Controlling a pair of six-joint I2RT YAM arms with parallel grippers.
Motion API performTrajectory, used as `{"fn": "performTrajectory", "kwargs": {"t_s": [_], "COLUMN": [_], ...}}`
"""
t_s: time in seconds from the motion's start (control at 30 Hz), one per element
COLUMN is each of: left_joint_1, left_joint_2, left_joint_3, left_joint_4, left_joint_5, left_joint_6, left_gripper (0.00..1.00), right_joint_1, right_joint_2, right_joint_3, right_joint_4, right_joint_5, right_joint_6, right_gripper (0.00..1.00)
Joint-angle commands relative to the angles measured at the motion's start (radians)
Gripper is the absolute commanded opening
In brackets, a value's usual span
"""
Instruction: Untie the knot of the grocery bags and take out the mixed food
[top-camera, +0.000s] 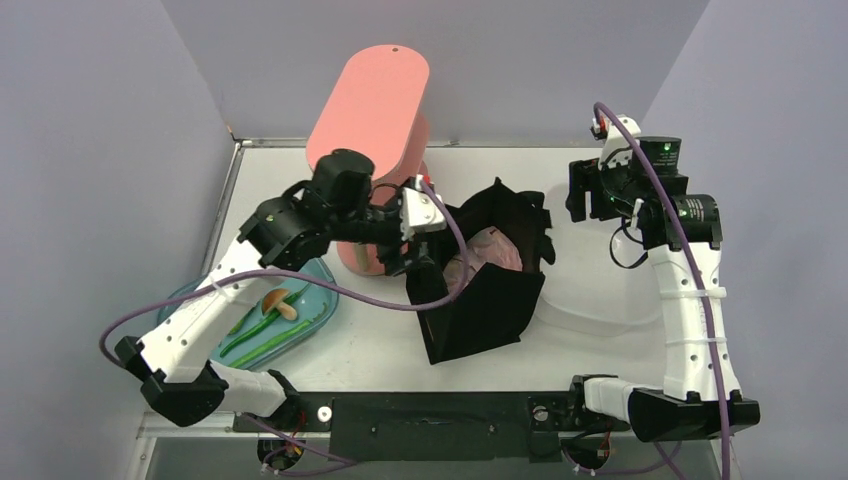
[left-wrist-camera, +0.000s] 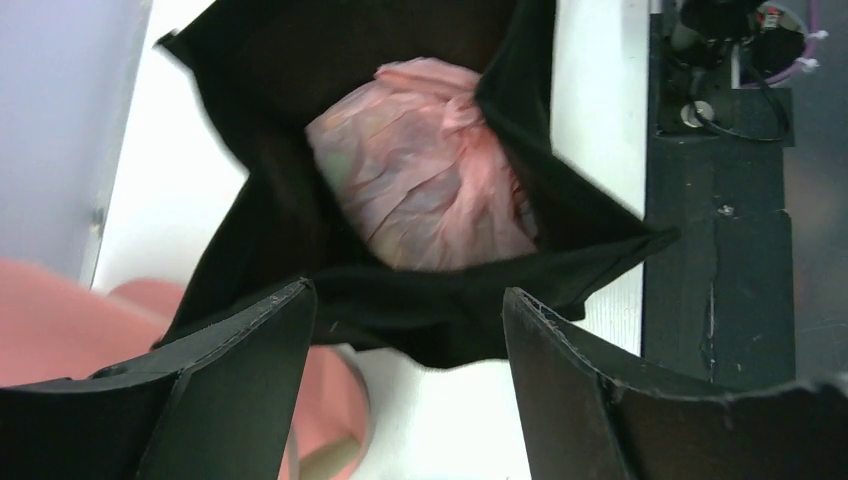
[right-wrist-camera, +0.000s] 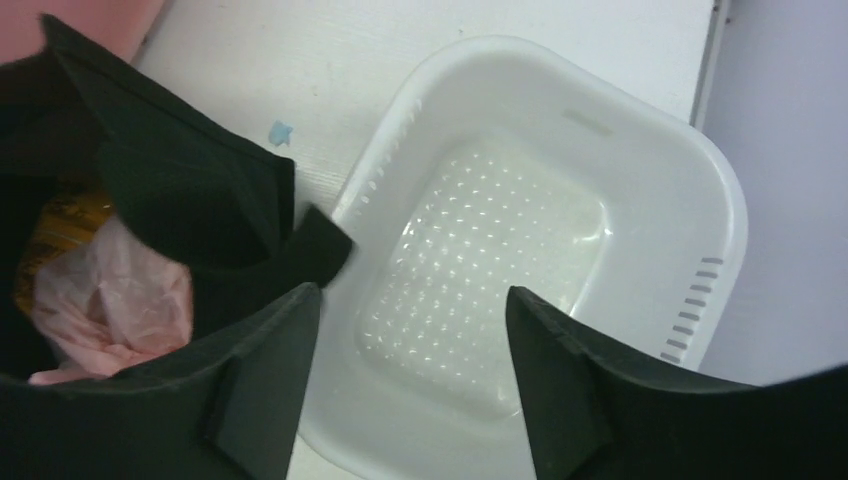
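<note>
The black tote (top-camera: 485, 290) sits mid-frame on the desk (top-camera: 370, 350) with its mouth spread. The pink bag (left-wrist-camera: 420, 190) is inside it, its knot toward the upper right of the left wrist view and not yet undone. The only food that shows outside the tote is on the teal tray. A yellow-orange patch beside the pink plastic may be the snack packet (right-wrist-camera: 50, 230), but it is too dim to be sure. The left claw (left-wrist-camera: 408, 292) hangs open over the tote's rim. The right claw (right-wrist-camera: 412, 292) is open and empty above the white basket (right-wrist-camera: 640, 150). Untying and unpacking both look left to do

The knotted translucent pink plastic bag (left-wrist-camera: 420, 170) sits inside the open, slumped black fabric tote (top-camera: 490, 300).
</note>
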Motion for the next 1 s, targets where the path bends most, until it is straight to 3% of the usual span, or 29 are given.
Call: {"fn": "performTrajectory", "kwargs": {"t_s": [0.0, 0.07, 0.17, 0.3, 0.43, 0.5, 0.7, 0.87, 0.97], "left_joint_1": [-0.097, -0.12, -0.176, -0.274, -0.341, -0.369, -0.399, -0.406, -0.411], "left_joint_2": [0.044, 0.067, 0.087, 0.063, -0.039, -0.085, -0.113, -0.139, -0.172], "left_joint_3": [0.044, 0.04, 0.008, -0.088, -0.232, -0.308, -0.321, -0.345, -0.389], "left_joint_4": [0.115, 0.16, 0.202, 0.155, 0.121, 0.138, 0.123, 0.043, 0.037], "left_joint_5": [-0.024, -0.01, -0.037, -0.088, -0.046, -0.061, -0.081, -0.061, -0.058], "left_joint_6": [0.01, -0.031, -0.033, 0.112, 0.259, 0.284, 0.324, 0.401, 0.43], "left_gripper": [0.67, 0.66, 0.63, 0.58, 0.54, 0.53, 0.51, 0.48, 0.48], "right_joint_1": [-0.001, 0.006, 0.031, 0.181, 0.276, 0.322, 0.505, 0.599, 0.603], "right_joint_2": [-0.011, -0.016, -0.026, -0.034, -0.021, -0.015, -0.033, -0.097, -0.153], "right_joint_3": [0.114, 0.146, 0.149, 0.12, 0.074, 0.046, -0.107, -0.291, -0.393], "right_joint_4": [0.013, 0.009, 0.008, 0.009, 0.009, 0.006, -0.073, -0.133, -0.145], "right_joint_5": [-0.15, -0.195, -0.258, -0.263, -0.315, -0.317, -0.261, -0.159, -0.127], "right_joint_6": [-0.01, -0.017, -0.029, -0.073, -0.13, -0.199, -0.388, -0.544, -0.639], "right_gripper": [0.73, 0.83, 0.87, 0.81, 0.66, 0.62, 0.51, 0.5, 0.63]}}
